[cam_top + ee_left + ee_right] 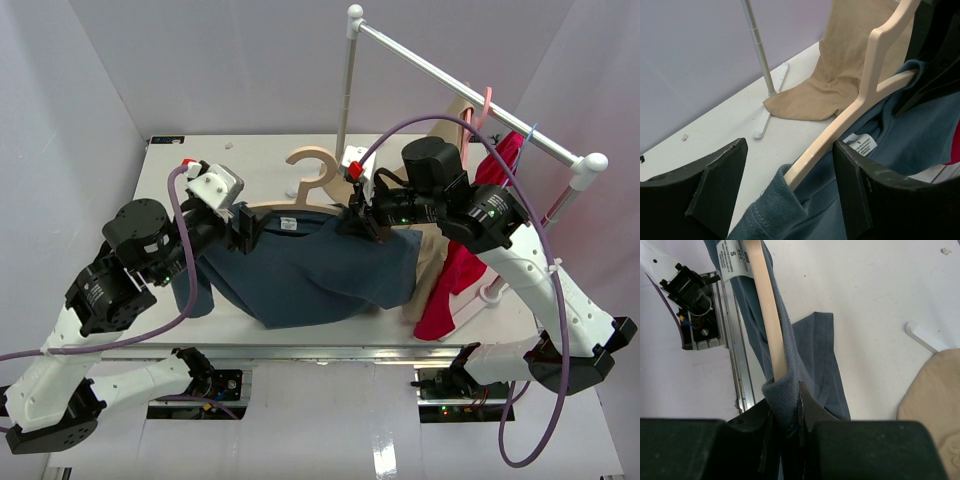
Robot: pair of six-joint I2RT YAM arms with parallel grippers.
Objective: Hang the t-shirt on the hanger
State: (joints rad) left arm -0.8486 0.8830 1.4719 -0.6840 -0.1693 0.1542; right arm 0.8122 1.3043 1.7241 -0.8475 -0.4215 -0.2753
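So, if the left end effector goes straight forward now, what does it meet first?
Probably the pale beige wooden hanger, which crosses between the jaws of the open left end effector, inside the slate-blue fabric t-shirt; depth is unclear.

Slate-blue short-sleeve t-shirt (310,270) hangs above white desk (250,160), size-S label at collar. Pale wood-coloured hanger (301,201) is held up, hook towards far side, both arms inside neck opening.
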